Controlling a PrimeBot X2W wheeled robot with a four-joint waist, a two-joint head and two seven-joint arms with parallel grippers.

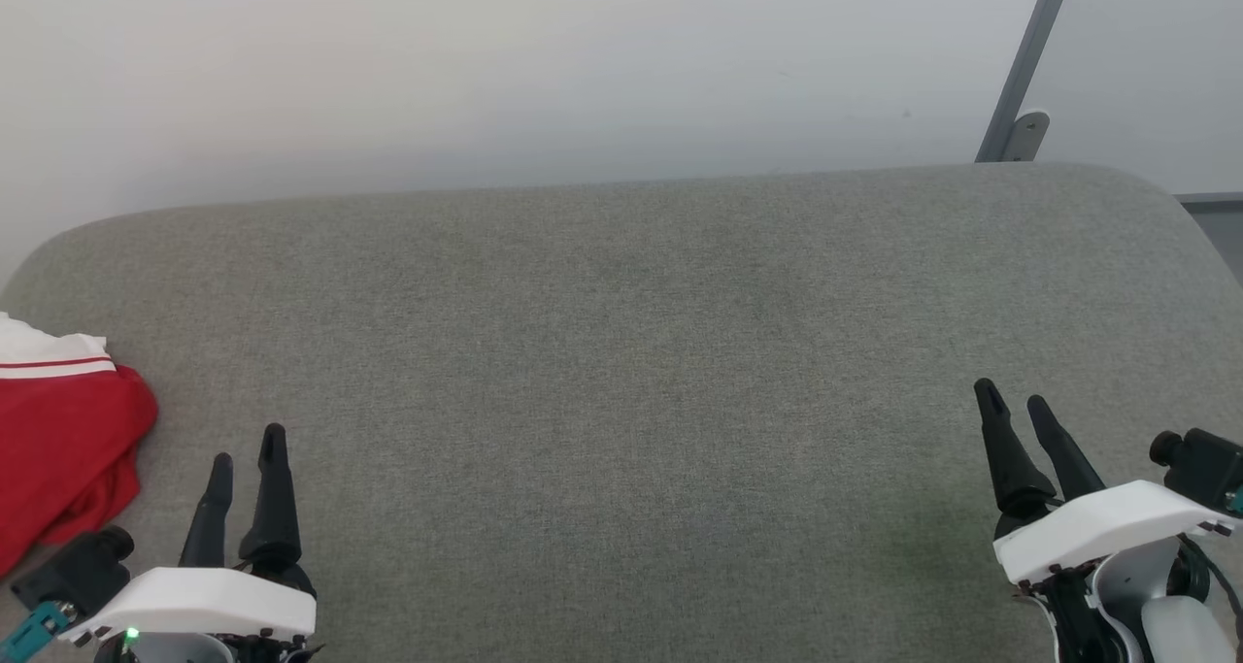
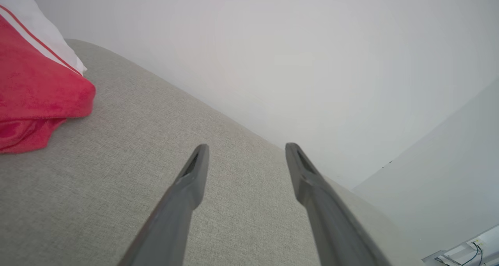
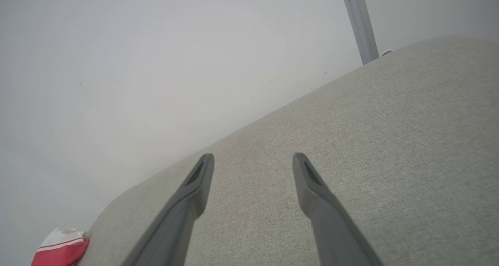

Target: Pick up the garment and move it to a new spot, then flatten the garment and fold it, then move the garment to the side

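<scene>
Our left gripper (image 1: 248,447) and right gripper (image 1: 1012,396) hang spread and empty above the grey woven cushion (image 1: 621,352), while the crumpled red-and-white jersey T-shirt (image 1: 68,440) sits at its left edge, where we fear a shallow pinch could nudge it off.

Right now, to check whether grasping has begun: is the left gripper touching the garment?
Apart. The head view shows bare grey cushion between the left gripper and the garment; the left wrist view shows its open fingers holding nothing.
</scene>
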